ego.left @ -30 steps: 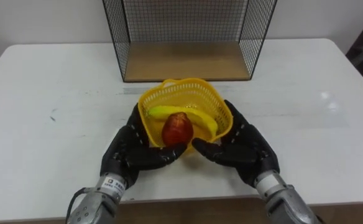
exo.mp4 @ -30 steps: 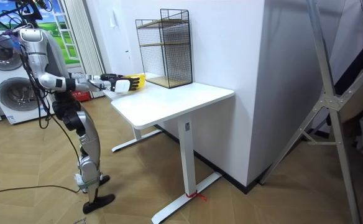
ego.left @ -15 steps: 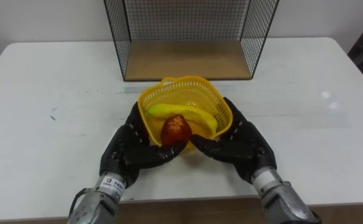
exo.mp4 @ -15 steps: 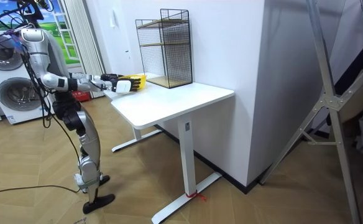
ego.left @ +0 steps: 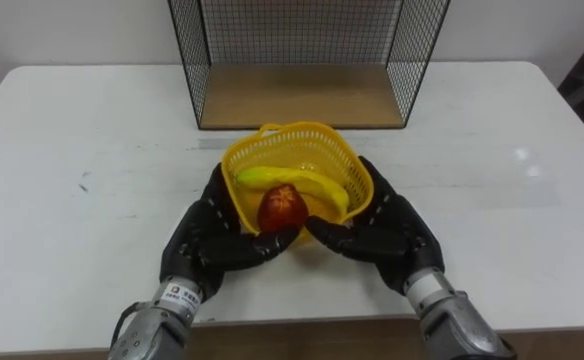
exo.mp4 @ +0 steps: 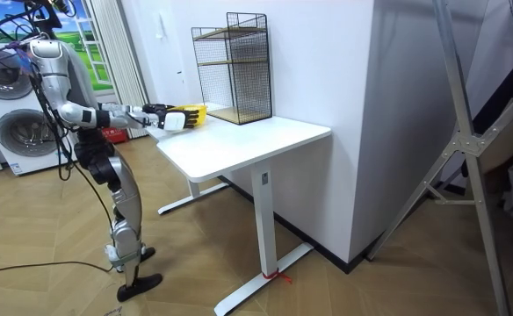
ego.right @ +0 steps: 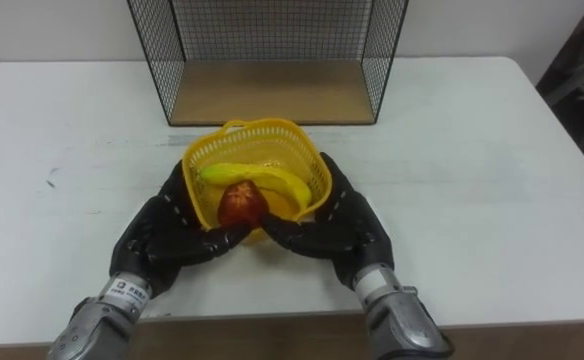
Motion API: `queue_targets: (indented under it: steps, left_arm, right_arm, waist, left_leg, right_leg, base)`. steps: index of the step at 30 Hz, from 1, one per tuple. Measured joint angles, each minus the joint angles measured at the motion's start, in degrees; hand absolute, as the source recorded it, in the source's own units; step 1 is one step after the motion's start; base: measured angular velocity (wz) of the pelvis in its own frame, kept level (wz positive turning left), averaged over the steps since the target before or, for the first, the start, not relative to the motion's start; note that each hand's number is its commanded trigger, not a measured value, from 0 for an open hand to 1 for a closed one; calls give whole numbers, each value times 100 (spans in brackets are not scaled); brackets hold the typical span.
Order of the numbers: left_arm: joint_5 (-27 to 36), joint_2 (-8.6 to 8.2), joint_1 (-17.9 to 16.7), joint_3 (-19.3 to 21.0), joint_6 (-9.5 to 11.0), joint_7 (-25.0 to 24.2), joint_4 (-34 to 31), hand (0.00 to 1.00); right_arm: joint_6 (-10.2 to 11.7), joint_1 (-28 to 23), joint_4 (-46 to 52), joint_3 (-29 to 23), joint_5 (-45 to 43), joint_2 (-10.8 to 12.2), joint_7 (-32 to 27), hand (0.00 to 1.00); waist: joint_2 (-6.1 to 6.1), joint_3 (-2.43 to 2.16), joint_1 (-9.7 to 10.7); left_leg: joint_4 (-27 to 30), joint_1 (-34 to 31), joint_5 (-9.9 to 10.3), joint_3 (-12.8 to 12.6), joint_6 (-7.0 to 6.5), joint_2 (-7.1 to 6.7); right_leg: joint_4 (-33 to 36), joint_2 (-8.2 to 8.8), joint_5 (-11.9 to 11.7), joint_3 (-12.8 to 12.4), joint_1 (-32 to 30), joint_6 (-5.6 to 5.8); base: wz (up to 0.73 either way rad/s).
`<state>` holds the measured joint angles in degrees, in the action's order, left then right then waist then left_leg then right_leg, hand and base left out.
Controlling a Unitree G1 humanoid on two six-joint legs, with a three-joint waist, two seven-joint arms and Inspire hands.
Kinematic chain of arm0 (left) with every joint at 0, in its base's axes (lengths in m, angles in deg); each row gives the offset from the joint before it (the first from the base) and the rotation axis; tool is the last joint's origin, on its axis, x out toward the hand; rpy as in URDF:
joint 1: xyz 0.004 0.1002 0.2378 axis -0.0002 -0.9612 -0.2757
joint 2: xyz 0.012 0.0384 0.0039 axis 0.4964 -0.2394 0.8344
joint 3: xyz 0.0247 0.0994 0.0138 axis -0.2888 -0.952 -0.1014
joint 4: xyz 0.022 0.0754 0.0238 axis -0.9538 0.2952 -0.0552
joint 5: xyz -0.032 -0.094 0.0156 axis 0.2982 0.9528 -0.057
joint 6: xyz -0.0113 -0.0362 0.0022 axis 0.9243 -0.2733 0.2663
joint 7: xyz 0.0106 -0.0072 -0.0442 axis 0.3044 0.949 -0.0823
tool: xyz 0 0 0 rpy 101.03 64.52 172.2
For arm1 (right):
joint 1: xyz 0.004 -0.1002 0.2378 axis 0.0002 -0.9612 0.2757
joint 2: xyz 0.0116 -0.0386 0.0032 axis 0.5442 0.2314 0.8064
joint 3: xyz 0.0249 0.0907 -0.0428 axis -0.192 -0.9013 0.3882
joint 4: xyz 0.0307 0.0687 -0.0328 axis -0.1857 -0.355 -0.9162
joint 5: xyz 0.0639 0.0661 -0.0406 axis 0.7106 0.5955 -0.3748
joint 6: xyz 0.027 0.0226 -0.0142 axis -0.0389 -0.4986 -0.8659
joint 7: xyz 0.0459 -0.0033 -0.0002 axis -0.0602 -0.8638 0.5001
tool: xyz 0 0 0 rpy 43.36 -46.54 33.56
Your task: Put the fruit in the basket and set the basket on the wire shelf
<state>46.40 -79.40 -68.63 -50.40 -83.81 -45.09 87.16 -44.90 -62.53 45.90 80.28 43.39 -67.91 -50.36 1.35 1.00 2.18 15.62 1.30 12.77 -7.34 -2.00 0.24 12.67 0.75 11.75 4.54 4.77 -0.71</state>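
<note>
Hardly anything has shifted over the last second: the left robot hand [ego.left: 207,240] and right robot hand [ego.left: 387,235] still cup the yellow plastic mesh basket [ego.left: 297,133] from both sides. Their fingers curve along its wall and the thumbs nearly meet under its front. It holds a yellow banana [ego.left: 312,185] and a red apple [ego.left: 282,208], low over the white desk [ego.left: 72,150], just before the black wire shelf [ego.left: 302,97].

Bare table [ego.left: 92,130] between basket [ego.left: 272,152] and open front of wire shelf [ego.left: 302,98], mesh walls [ego.left: 187,60] either side
</note>
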Motion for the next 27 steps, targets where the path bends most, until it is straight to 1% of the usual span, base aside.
queue_targets:
  steps: [4, 6, 8, 11, 12, 14, 16, 21, 23, 25, 27]
  left_arm:
    - [-1, 0, 3, 42, 3, 1, -203, 0]
    - [-3, 0, 24, 59, 57, 8, -343, 0]
    - [-2, 0, 59, 77, 68, 16, -425, 0]
    - [1, 3, 158, 121, 68, 17, -543, 0]
    - [2, 4, 229, 133, 68, 17, -565, 0]
    - [1, 2, 265, 171, 73, 17, -674, 0]
    - [1, -7, 266, 180, 75, 17, -805, 0]
    - [-60, -110, 271, 286, 75, 18, -878, 0]
    - [-61, -109, 271, 285, 75, 27, -892, 0]
    - [-86, -113, 271, 285, 75, 39, -898, 0]
    - [-99, -125, 274, 290, 75, 50, -916, 0]
  right_arm:
    - [118, 43, 73, -19, -104, 0, 0, 0]
    - [177, 45, 163, -22, -135, -2, -1, 0]
    - [218, 45, 237, -24, -135, -3, -17, 0]
    - [221, 45, 494, -36, -180, -7, -73, 0]
    - [222, 45, 615, -51, -218, -7, -95, 0]
    - [245, 47, 776, -60, -252, -10, -119, 0]
    - [297, 47, 834, -85, -261, -7, -119, 0]
    - [298, 47, 974, -88, -469, 23, -118, 0]
    - [298, 47, 974, -86, -491, 16, -118, 0]
    - [298, 46, 974, -85, -492, 7, -118, 0]
    - [298, 45, 981, -85, -494, 18, -117, 0]
  waist:
    - [5, -3, -8]
    - [6, -4, -13]
    - [6, -4, -13]
    - [5, -4, 3]
    - [0, -10, 0]
    - [-3, -20, -17]
    - [-3, -26, -20]
    - [-20, -26, -54]
    - [-29, -20, -51]
    - [-56, -6, -45]
    - [-67, -8, -58]
  left_leg:
    - [0, 16, 0, 7, 0, -3]
    - [-5, 23, 0, 7, 0, -4]
    - [-4, 15, 0, 6, 0, -2]
    - [-2, -27, 0, 11, 0, -2]
    - [9, -51, 0, 12, 1, -4]
    - [12, -67, -1, 8, 1, -8]
    - [15, -57, -1, 5, 2, -9]
    - [91, 7, 0, 0, 3, 2]
    - [122, 4, 4, 0, 7, 24]
    - [212, -33, 50, 10, 22, 63]
    - [502, -180, 209, 25, 39, 144]
  right_leg:
    - [0, 1, 0, 1, 12, 0]
    - [-3, 1, 0, 14, 18, 0]
    - [-2, 0, 0, 20, 15, 0]
    - [-2, -2, -3, 32, -19, -4]
    - [0, -3, -5, 36, -34, -5]
    - [6, -2, -6, 32, -55, -7]
    - [6, -2, -6, 25, -45, -7]
    - [0, 1, -5, 24, 48, -6]
    - [14, -2, -5, 27, 57, -6]
    - [104, -27, 5, 23, 23, -9]
    - [425, -74, 122, 19, -141, -26]
  base:
    - [0]
    - [0]
    - [0]
    - [0]
    - [0]
    - [0]
    - [0]
    - [0]
    - [0]
    - [0]
    - [-4]
